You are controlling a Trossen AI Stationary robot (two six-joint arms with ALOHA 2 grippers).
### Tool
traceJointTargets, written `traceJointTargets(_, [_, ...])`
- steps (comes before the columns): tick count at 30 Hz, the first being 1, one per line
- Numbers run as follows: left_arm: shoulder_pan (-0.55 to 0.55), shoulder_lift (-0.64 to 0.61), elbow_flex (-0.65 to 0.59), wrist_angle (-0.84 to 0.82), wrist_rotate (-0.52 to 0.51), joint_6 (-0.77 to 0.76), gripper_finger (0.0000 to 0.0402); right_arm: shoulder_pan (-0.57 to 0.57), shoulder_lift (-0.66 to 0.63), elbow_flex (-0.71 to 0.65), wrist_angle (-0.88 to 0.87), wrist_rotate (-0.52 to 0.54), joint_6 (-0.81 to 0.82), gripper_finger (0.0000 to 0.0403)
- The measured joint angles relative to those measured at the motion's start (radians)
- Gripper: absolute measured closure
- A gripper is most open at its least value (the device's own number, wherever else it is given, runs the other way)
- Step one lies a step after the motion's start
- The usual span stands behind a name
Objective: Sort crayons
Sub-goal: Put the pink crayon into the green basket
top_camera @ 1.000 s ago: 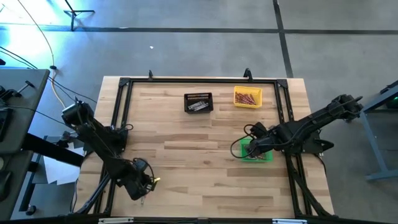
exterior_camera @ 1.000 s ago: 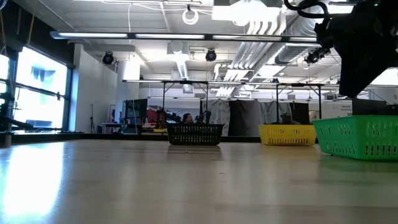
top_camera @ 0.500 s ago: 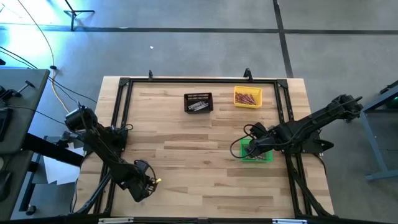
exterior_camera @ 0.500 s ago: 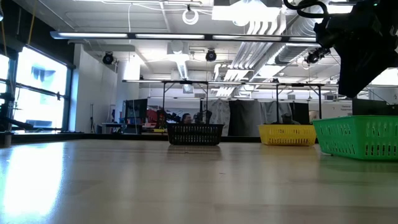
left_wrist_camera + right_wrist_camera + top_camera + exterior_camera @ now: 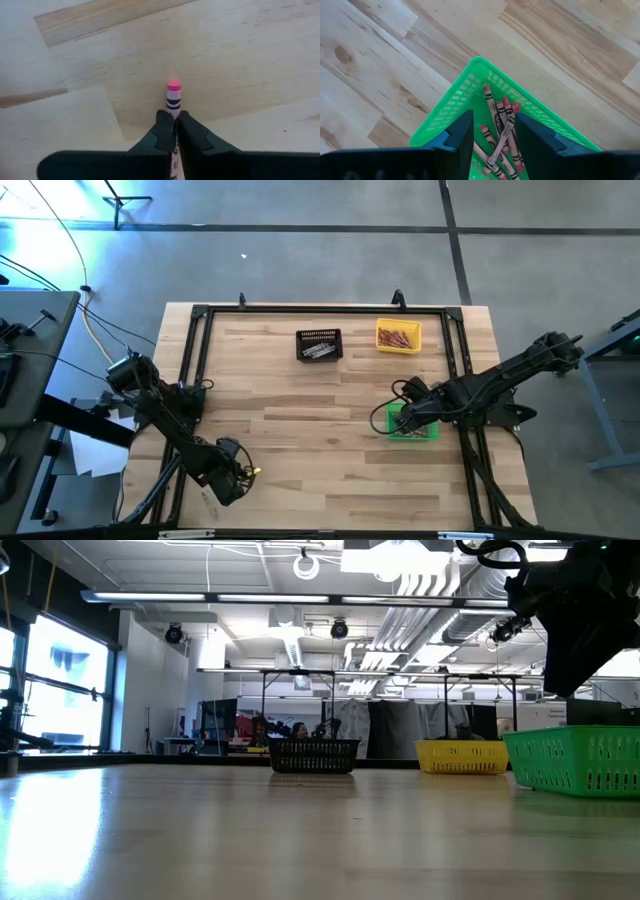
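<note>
Along the far side of the wooden table [image 5: 300, 420] stand two small bins: a black bin [image 5: 319, 345] holding a few grey crayons [image 5: 318, 352], and to its right a yellow bin [image 5: 398, 337] holding orange-brown crayons [image 5: 397, 338]. Nearer the right edge sits a green bin [image 5: 470, 95], and in it lie several reddish-pink crayons [image 5: 501, 125], loosely crossed over one another against its floor. Over that green bin hovers the right gripper [image 5: 489, 131], its two dark fingers [image 5: 462, 132] spread apart with nothing between them; the reddish-pink sticks show through the gap, below the fingertips and not touched by them. At the near left corner of the table the left gripper [image 5: 173, 125] is closed tight on a single pink crayon [image 5: 173, 95], which sticks out past the fingertips with its pink end pointing forward over bare wood. That crayon lies well apart from all three bins, on the opposite side of the table from the green one. From table height the three bins show in a row, black, yellow, green, with the right arm [image 5: 575, 610] hanging above the green one.
</note>
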Motion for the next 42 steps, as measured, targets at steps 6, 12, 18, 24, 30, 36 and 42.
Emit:
traceJointTargets(6, [0.026, -0.014, 0.054, -0.016, -0.089, 0.045, 0.0399, 0.0, -0.004, 0.0, 0.0, -0.048, 0.0, 0.0274])
traceJointTargets(12, [0.066, -0.102, 0.086, -0.036, -0.336, 0.108, 0.0401, 0.0, -0.071, 0.0, 0.0, -0.068, -0.001, 0.0274])
traceJointTargets(18, [0.19, -0.21, 0.098, -0.011, -0.667, 0.319, 0.0401, -0.001, -0.195, 0.0, 0.069, 0.098, -0.008, 0.0274])
traceJointTargets(24, [0.429, -0.279, 0.099, 0.255, -0.807, 0.776, 0.0401, -0.036, -0.243, 0.002, 0.299, 0.244, -0.152, 0.0274])
traceJointTargets(30, [0.651, -0.274, 0.101, 0.803, -0.688, 1.304, 0.0401, -0.103, -0.231, 0.002, 0.472, 0.251, -0.34, 0.0274])
traceJointTargets(36, [0.781, -0.274, 0.113, 1.008, -0.552, 1.472, 0.0401, -0.198, -0.234, 0.002, 0.668, 0.228, -0.462, 0.0274])
traceJointTargets(42, [0.839, -0.273, 0.175, 0.947, -0.494, 1.51, 0.0401, -0.29, -0.191, 0.002, 0.903, 0.137, -0.54, 0.0274])
